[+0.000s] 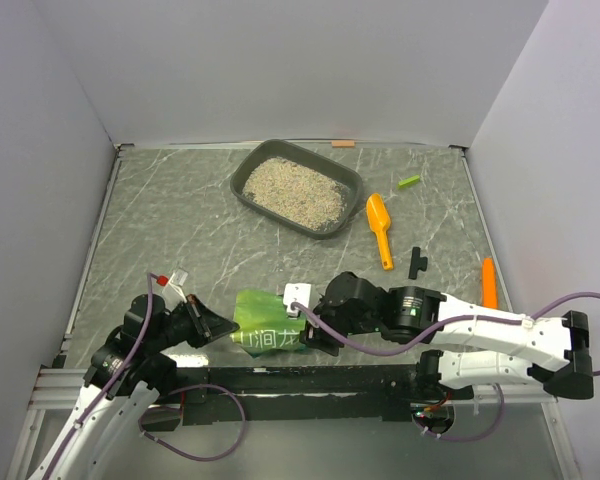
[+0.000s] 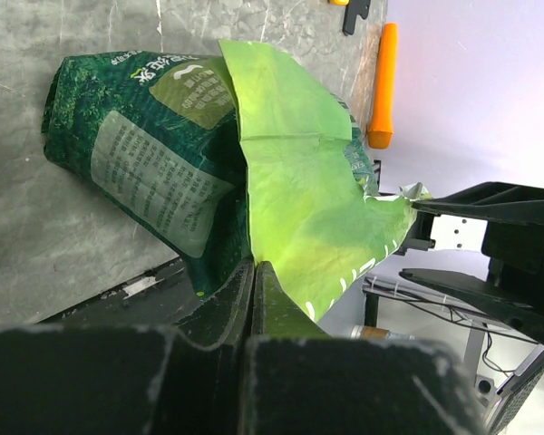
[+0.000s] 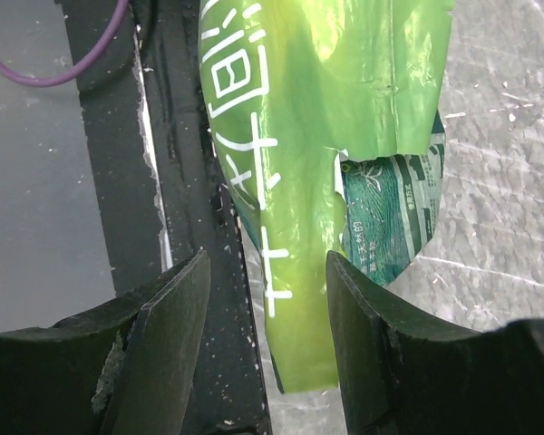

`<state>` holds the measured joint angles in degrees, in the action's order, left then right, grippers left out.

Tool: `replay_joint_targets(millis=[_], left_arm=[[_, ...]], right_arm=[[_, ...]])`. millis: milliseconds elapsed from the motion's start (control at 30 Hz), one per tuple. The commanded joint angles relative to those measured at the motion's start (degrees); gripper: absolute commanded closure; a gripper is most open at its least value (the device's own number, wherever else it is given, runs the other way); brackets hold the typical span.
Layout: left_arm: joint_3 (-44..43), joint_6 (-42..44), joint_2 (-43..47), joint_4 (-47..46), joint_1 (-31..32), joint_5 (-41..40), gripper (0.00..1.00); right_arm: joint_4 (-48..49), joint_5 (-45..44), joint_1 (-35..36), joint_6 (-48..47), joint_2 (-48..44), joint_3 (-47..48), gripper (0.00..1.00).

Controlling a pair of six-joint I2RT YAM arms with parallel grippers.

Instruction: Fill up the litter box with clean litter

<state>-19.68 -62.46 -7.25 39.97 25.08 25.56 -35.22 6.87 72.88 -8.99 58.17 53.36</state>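
Observation:
The dark-grey litter box (image 1: 242, 181) stands at the back centre, holding beige-grey clean litter (image 1: 296, 191). A green glossy bag (image 1: 263, 327) lies at the near edge between my grippers. My left gripper (image 1: 218, 326) is shut on the bag's edge; in the left wrist view (image 2: 253, 268) the shut jaws pinch the bag (image 2: 154, 154) where its light-green flap folds. My right gripper (image 1: 315, 335) is open. In the right wrist view (image 3: 267, 304) its jaws stand either side of the bag's light-green flap (image 3: 290, 136), not touching it.
An orange scoop (image 1: 379, 229) lies right of the litter box. A black part (image 1: 416, 262), an orange stick (image 1: 489, 282) and a small green piece (image 1: 409, 181) lie on the right. The black base rail (image 3: 186, 181) runs under the bag's near side.

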Motion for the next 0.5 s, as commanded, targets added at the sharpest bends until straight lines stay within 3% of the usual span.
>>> replay_joint_targets(millis=[0,467], left_arm=[[-1.4,-2.8,0.1,4.9,-0.4,-3.2,0.99],[-3.0,-2.0,-3.0,2.3,-0.4,-3.6,0.99]], right_arm=[[4.3,0.1,0.8,-1.6,1.2,-0.5,0.39],[3.6,0.6,1.1,-0.4,6.4,-4.4,0.48]])
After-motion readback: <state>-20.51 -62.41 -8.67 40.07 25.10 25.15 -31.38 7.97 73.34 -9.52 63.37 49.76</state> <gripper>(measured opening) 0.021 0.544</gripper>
